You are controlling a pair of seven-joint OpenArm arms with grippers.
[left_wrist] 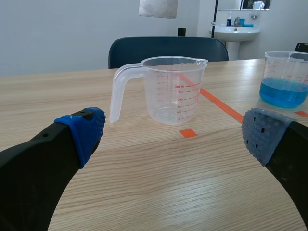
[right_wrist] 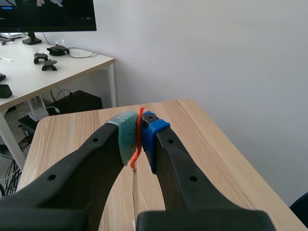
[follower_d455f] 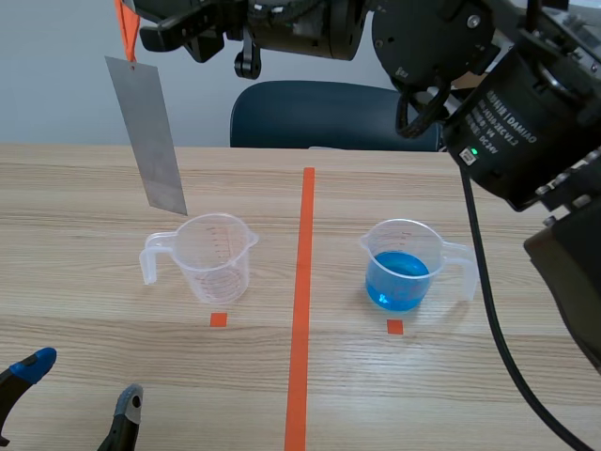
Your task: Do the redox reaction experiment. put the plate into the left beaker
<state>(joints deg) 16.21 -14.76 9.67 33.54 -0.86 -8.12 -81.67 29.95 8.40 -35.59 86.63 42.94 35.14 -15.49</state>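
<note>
A grey metal plate hangs tilted from an orange strap, its lower corner just above the far rim of the empty clear left beaker. My right gripper, reaching across from the right, is shut on the strap between its pads. In the left wrist view the plate's lower end shows above and behind the beaker. The right beaker holds blue liquid. Low at the near left edge, my left gripper stands open and holds nothing, the left beaker ahead of it.
An orange tape line divides the table between the beakers, with a small orange square in front of each. A dark blue chair stands behind the far edge. The right arm's body and cable fill the right side.
</note>
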